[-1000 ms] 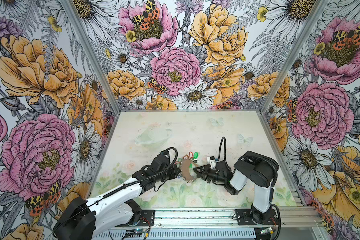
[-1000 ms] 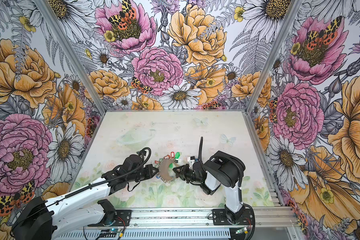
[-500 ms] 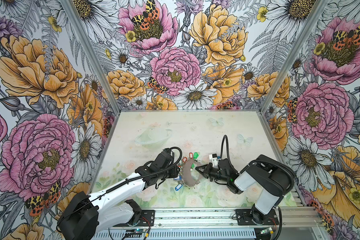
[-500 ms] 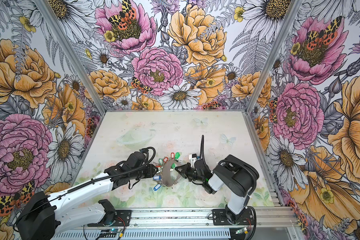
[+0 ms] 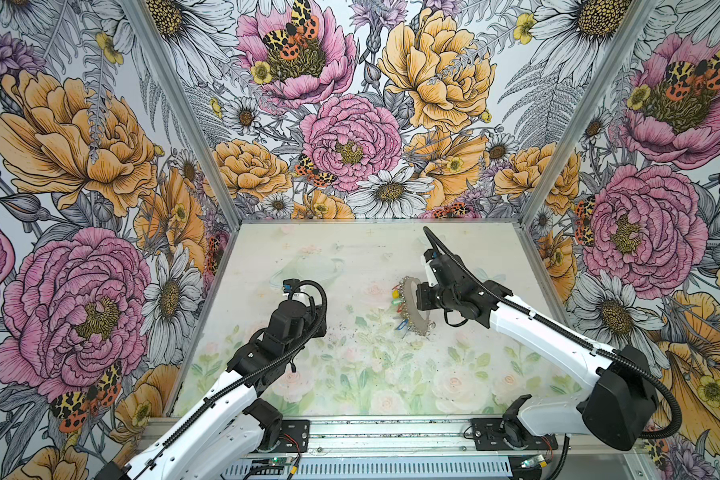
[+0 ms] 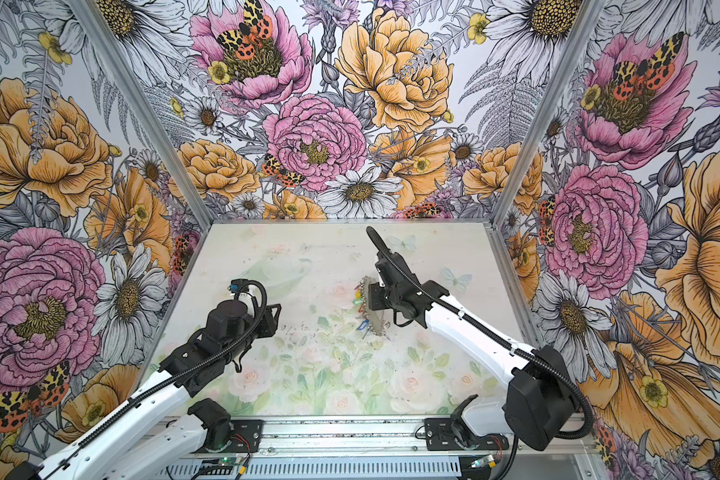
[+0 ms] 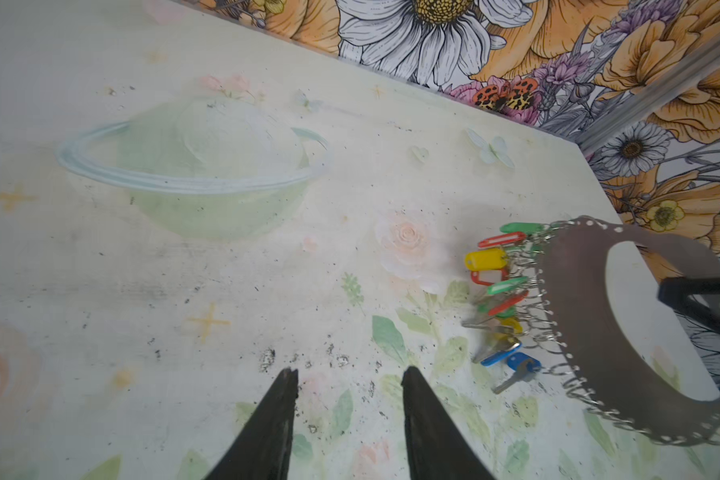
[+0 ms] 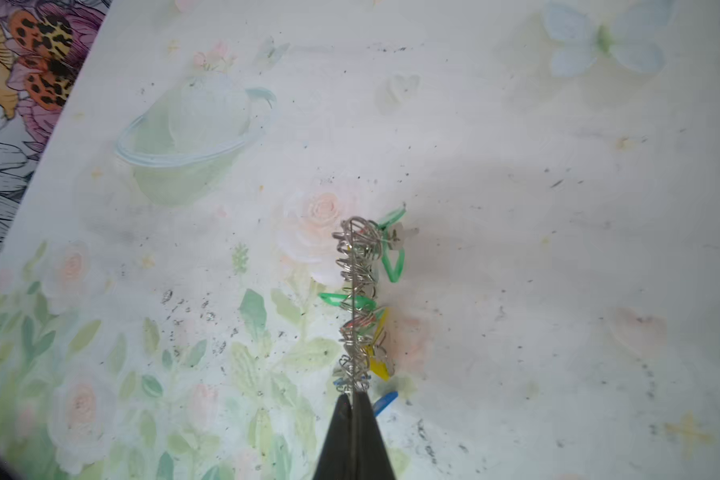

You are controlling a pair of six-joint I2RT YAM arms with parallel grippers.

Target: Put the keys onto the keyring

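While its two black tapered fingers (image 7: 275, 415) stand apart, the left tool (image 7: 349, 372) grips nothing above the pale, flower-printed desk (image 5: 350, 374). To its right, small oblong plastic keys (image 7: 497, 286) in green, red, yellow and blue hang by thin silver wire rings from the left-facing rim of a large flat grey metal oval keyring (image 7: 578, 316). In both top views this keyring (image 5: 416, 316) stands on edge, its long axis running far to near. The right tool (image 8: 353, 401) is clamped on its thin edge.
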